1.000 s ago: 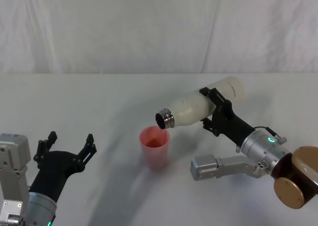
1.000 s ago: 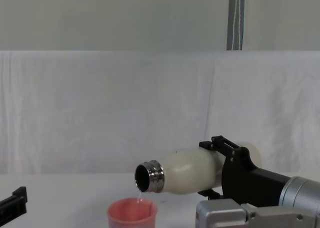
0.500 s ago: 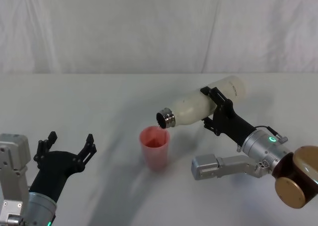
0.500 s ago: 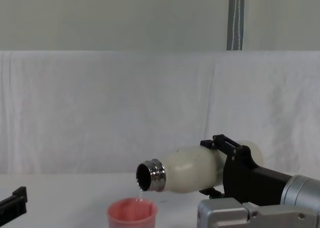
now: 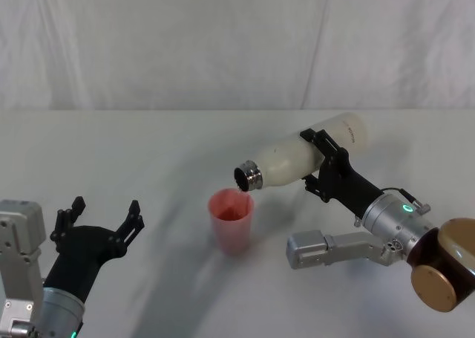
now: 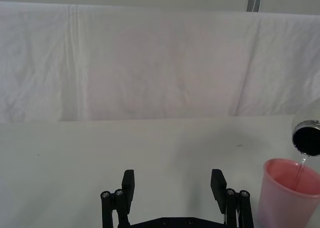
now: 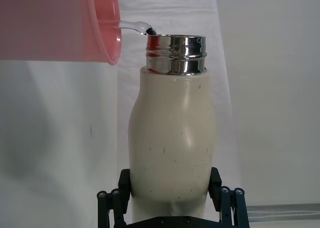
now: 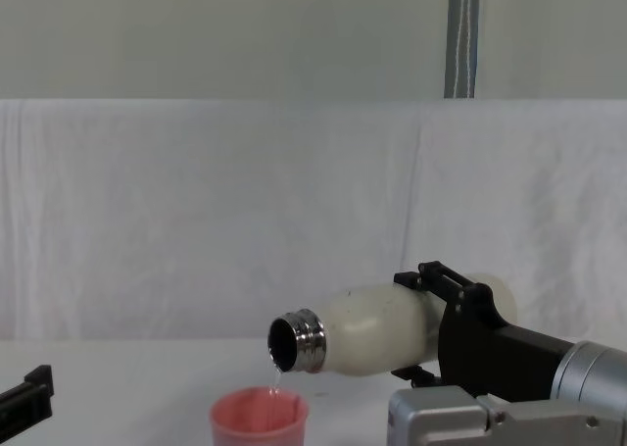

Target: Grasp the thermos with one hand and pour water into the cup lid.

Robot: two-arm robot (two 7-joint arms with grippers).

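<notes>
Cream thermos [image 5: 297, 158] tilted, trickling into upright pink cup lid [image 5: 231, 219].

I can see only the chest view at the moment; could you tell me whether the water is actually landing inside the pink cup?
Observer: Yes. In the left wrist view a thin stream falls from the thermos mouth past the near rim into the cup lid.
Operator: Thank you. Is the grip on the bottle centred?
Observer: In the right wrist view the right gripper has one finger on each side of the lower body of the thermos.
Operator: And where is the other arm, please?
Observer: In the head view the left gripper sits open at the table's near left, apart from the cup lid.
</notes>
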